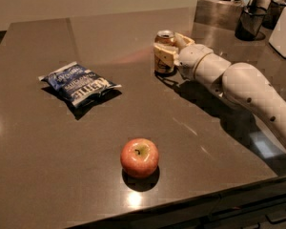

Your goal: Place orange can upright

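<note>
The orange can stands upright on the dark table, at the back right of the middle, with its silver top facing up. My gripper reaches in from the right and is half open around the can. One cream finger lies across the can's front and the other is behind it. The can's base is at the table surface.
A blue chip bag lies at the left. A red-orange apple sits near the front edge. A black holder, a white appliance and a metal container stand at the back right.
</note>
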Motion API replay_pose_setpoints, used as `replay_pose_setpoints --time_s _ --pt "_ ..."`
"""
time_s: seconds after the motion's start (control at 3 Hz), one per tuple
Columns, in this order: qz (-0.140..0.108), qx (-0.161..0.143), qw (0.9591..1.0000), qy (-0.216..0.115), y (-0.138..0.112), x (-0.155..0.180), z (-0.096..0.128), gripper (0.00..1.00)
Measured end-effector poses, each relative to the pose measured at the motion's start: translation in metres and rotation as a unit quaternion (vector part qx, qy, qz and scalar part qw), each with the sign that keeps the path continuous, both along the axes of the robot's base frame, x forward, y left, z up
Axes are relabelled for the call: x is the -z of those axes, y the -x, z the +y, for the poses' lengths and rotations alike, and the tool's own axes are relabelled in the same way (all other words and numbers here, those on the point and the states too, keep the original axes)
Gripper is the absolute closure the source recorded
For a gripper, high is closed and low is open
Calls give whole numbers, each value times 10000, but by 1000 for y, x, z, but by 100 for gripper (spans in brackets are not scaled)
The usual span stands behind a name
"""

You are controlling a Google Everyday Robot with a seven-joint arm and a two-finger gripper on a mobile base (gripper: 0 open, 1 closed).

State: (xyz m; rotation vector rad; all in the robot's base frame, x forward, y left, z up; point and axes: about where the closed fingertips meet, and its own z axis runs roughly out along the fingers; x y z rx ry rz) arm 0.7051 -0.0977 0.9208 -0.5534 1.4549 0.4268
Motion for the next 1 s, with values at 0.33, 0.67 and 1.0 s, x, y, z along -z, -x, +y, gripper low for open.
replay_pose_setpoints --time_s 0.33,0.67,1.0 --pt "5 -18 10000 1 0 -1 3 22" --pt "3 -37 10000 0 0 -1 6 0" --pt "3 -38 10000 0 0 -1 6 0"
